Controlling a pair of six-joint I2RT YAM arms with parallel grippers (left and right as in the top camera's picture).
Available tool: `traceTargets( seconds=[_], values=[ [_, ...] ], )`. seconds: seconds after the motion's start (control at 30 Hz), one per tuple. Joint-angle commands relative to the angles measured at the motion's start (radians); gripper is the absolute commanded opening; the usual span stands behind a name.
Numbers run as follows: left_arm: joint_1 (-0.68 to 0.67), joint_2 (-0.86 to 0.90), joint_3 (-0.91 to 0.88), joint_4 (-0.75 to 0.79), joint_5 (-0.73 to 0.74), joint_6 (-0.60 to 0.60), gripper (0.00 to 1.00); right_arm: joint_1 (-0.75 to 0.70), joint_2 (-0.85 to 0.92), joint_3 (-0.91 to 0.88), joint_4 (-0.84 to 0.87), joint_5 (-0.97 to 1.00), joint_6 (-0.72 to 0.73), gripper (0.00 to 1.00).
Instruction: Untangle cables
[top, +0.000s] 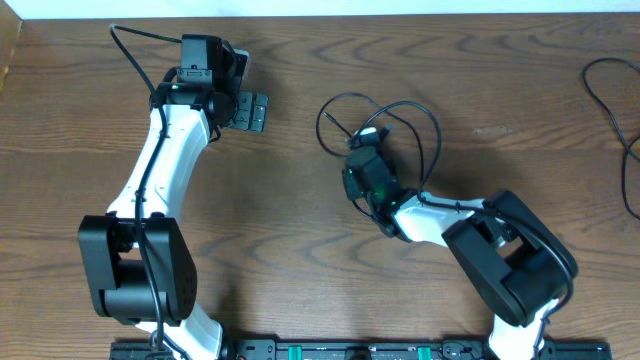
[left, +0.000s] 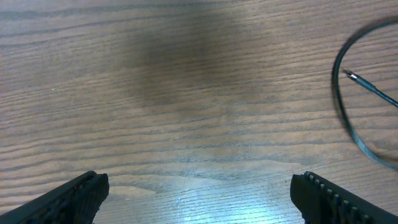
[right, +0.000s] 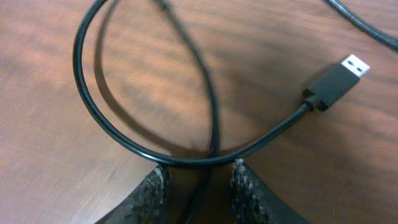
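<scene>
The cables (top: 400, 110) lie as thin black overlapping loops right of the table's middle, with a pale plug (top: 371, 132) among them. My right gripper (top: 362, 150) is down on the near side of these loops. In the right wrist view its jaws (right: 202, 177) have narrowed around one black strand (right: 208, 124) that runs between the fingers, with a gap on each side. A second strand (right: 81, 81) crosses just ahead of the fingertips and ends in a USB plug (right: 336, 81). My left gripper (top: 258, 112) stands wide open and empty (left: 199, 193) to the left of the loops, apart from them; a cable loop (left: 339, 93) shows at its view's right edge.
Another thin black cord (top: 620, 100) lies by itself along the table's far right edge. The left arm's own thicker cord (top: 130, 45) arcs at the back left. A black rail (top: 350, 350) runs along the front edge.
</scene>
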Motion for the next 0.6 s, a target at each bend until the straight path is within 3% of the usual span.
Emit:
traceTargets(
  seconds=[0.0,0.1,0.17,0.2,0.23,0.57],
  values=[
    [-0.001,0.0,-0.009,-0.003,-0.009,-0.005,0.98,-0.053,0.15,-0.06,-0.02,0.042,0.048,0.3],
    [-0.001,0.0,-0.009,-0.003,-0.009,-0.005,0.98,-0.123,0.212,-0.059,0.056,0.045,0.049,0.36],
    [-0.001,0.0,-0.009,-0.003,-0.009,-0.005,0.98,-0.173,0.243,-0.059,0.103,0.049,0.055,0.33],
    [-0.001,0.0,-0.009,-0.003,-0.009,-0.005,0.98,-0.201,0.257,-0.058,0.122,0.061,0.068,0.1],
    [-0.001,0.0,-0.009,-0.003,-0.009,-0.005,0.98,-0.225,0.265,-0.057,0.134,0.077,0.084,0.01],
    [-0.001,0.0,-0.009,-0.003,-0.009,-0.005,0.98,-0.612,0.367,0.098,0.199,0.053,0.05,0.01]
  ],
)
